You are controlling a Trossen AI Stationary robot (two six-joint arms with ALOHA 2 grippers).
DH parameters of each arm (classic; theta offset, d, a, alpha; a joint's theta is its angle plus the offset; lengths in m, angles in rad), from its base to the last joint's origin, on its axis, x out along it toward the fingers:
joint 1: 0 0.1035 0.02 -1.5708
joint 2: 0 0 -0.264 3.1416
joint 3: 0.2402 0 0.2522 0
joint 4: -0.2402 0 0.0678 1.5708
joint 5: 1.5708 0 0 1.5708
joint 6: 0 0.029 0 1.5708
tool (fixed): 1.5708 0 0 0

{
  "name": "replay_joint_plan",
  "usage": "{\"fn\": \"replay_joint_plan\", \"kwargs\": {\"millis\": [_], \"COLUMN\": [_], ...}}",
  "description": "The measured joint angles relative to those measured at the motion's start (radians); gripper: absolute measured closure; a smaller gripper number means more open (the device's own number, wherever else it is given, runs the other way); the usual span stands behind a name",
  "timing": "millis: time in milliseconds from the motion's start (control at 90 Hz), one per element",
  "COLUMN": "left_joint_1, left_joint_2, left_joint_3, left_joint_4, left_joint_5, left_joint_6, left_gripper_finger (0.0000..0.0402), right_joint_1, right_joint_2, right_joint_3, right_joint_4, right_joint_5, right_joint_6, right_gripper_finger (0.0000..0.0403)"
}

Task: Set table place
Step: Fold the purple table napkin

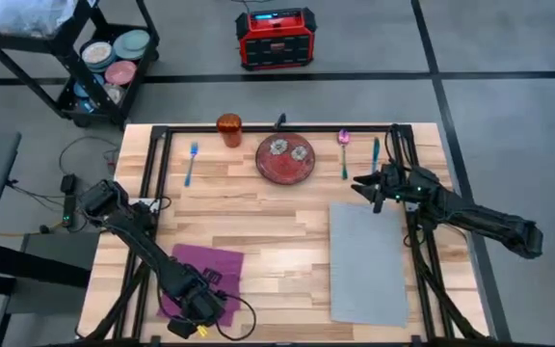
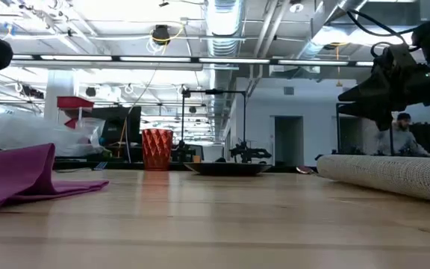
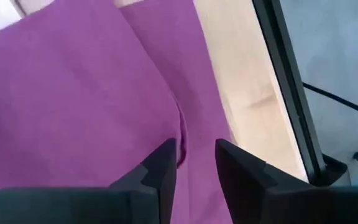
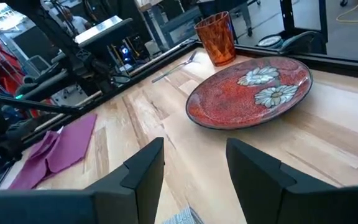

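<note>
Left gripper [image 1: 193,306]: I have it low at the table's 7 o'clock corner, over the purple napkin's near edge; the wrist view shows its fingers [image 3: 157,171] parted by a narrow gap with a fold of cloth running up to that gap, but I cannot tell whether they pinch it.
Right gripper [image 1: 366,185]: I see it hanging at about 2 o'clock, fingers spread and holding nothing, above bare wood just off the placemat's far corner.
Purple napkin [image 1: 203,274]: rumpled, at 7 o'clock.
Grey placemat [image 1: 367,261]: flat at 4 to 5 o'clock.
Red patterned plate [image 1: 284,159]: at 12 o'clock.
Orange cup [image 1: 229,129]: upright, about 11 o'clock, near the plate.
Blue fork [image 1: 192,163]: at 10 o'clock.
Pink spoon [image 1: 343,152] and teal utensil [image 1: 376,154]: side by side at 1 o'clock.
Table [image 1: 258,231]: light wood planks, black frame.
</note>
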Motion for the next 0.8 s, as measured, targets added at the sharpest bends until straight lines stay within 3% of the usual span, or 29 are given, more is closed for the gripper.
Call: {"fn": "replay_joint_plan", "kwargs": {"millis": [800], "left_joint_1": [-0.004], "left_joint_2": [0.022], "left_joint_3": [-0.057], "left_joint_4": [0.037], "left_joint_5": [0.014], "left_joint_6": [0.034], "left_gripper_finger": [0.0306], "right_joint_1": [0.000], "right_joint_2": [0.000], "right_joint_3": [-0.001], "right_joint_4": [0.007], "right_joint_5": [0.000], "right_joint_6": [0.000], "right_gripper_finger": [0.0243]}}
